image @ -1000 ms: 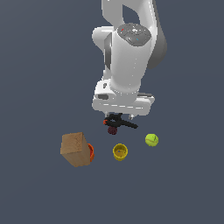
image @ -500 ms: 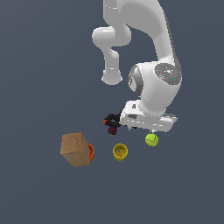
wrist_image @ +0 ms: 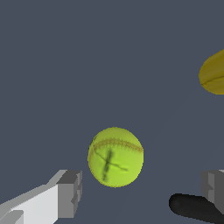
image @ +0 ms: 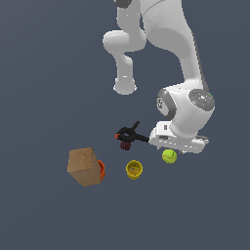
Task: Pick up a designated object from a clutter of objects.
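The designated object, a yellow-green tennis ball (image: pixel 169 156) with faint seam lines (wrist_image: pixel 115 156), rests on the dark floor at the exterior view's right end of the clutter of objects. My gripper (image: pixel 177 148) hangs just above it and slightly to the exterior view's right. In the wrist view, two grey fingertips (wrist_image: pixel 70 192) stand wide apart and open around the ball. The ball sits in the gap, nearer one finger, and nothing is held.
A yellow cup (image: pixel 134 169) (wrist_image: pixel 213 73) stands to the exterior view's left of the ball. A black clamp with red tips (image: pixel 129 134) lies behind it. Further left are a tan box (image: pixel 84 166) and a small orange item (image: pixel 101 170) against it.
The arm has swung from above the clamp toward the exterior view's right and has come down over the ball. The objects have not moved.
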`<state>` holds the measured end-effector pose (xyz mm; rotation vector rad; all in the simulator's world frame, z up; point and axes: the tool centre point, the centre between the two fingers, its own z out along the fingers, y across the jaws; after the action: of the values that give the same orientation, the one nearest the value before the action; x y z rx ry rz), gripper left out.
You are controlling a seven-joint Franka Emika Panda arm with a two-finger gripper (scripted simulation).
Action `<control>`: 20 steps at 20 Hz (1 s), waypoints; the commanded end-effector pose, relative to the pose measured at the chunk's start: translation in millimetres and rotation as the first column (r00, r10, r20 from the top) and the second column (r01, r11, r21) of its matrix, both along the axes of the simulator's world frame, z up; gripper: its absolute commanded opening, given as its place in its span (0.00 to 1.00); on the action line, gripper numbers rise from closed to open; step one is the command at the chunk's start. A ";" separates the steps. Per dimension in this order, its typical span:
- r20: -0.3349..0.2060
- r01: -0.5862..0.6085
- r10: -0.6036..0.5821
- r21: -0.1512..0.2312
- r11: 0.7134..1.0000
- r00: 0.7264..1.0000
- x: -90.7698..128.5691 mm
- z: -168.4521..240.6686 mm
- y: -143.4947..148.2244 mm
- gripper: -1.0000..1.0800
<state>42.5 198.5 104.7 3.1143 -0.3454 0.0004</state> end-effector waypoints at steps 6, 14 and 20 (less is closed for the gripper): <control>0.001 0.016 -0.016 0.008 1.000 1.000 -2.9 -13.2 16.1 0.96; 0.000 0.014 -0.014 0.008 1.000 1.000 -3.6 -31.0 15.2 0.96; 0.001 0.015 -0.015 0.008 1.000 1.000 -4.1 -58.9 15.7 0.96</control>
<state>38.0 214.0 51.2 3.1190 -0.3692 -0.0021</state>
